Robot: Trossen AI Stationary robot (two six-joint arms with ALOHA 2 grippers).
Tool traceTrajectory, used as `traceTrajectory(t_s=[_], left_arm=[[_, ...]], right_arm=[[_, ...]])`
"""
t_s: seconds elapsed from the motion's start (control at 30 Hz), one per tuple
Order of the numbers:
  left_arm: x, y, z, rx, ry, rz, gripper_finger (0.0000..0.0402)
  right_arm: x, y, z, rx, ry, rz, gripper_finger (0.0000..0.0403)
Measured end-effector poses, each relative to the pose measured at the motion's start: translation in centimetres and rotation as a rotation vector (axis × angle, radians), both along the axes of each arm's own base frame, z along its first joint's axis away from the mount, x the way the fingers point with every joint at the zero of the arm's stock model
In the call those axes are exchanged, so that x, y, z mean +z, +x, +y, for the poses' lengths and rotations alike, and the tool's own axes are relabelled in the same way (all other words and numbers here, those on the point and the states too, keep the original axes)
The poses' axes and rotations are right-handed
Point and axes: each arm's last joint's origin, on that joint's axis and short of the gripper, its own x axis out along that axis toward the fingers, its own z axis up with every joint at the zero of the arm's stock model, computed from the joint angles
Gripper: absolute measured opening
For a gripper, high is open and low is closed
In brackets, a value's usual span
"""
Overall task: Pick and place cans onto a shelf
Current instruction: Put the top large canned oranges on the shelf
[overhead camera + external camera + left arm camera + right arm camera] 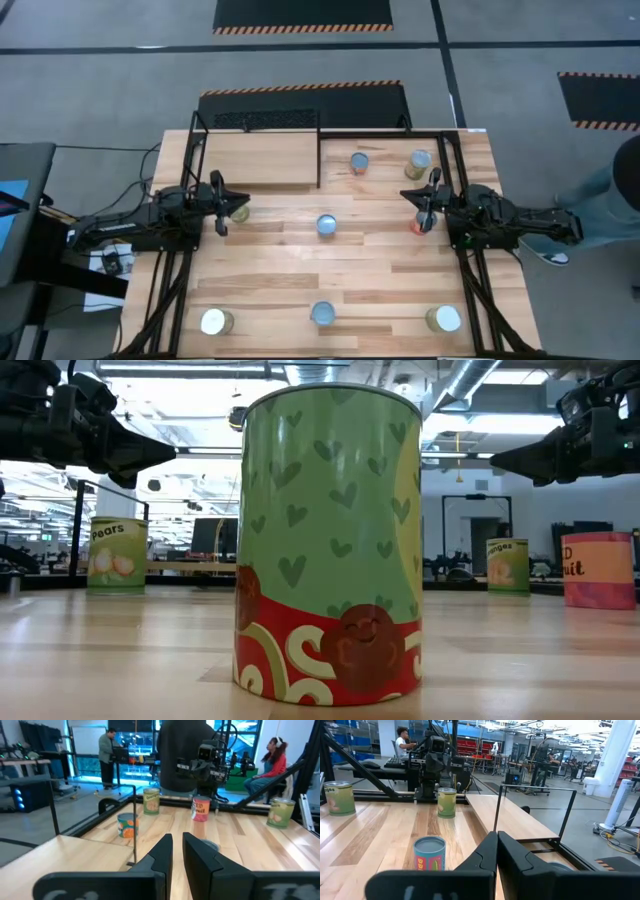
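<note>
Several cans stand upright on the tabletop. Two, an orange-and-blue can (359, 162) and a yellow-green can (418, 160), stand at the far right. A blue can (326, 225) stands in the middle. Three cans stand along the near edge (215, 321) (322, 314) (443, 318). The shelf (255, 160) at the far left holds no can. My left gripper (218, 205) is shut and empty above the table's left side, beside a yellow-green can (238, 212). My right gripper (430, 203) is shut and empty on the right, above a red-orange can (418, 225).
Black rails (319, 150) edge the shelf and run across the far side. The near-edge middle can (330, 550) fills the low view. A person (610, 200) stands off the table's right side, and people show in the room beyond the table (107, 755).
</note>
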Motion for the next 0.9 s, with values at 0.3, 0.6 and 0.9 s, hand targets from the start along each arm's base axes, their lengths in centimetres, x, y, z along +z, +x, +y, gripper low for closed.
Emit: traceTrajectory(t_s=[0.3,0.6,0.9], left_arm=[[-0.1,0.0,0.0,-0.003,-0.072,0.0,0.0032],[-0.1,0.0,0.1,0.043,-0.03,0.001,0.0032],[-0.1,0.0,0.2,0.06,0.023,0.012,0.0032]], right_arm=[[1.2,-0.1,0.1,0.038,0.085,-0.152,0.0033],[4.1,-0.6,0.1,0.049,0.074,-0.359,0.0027],[7.4,2.4,0.1,-0.182,0.207,0.035,0.0012]])
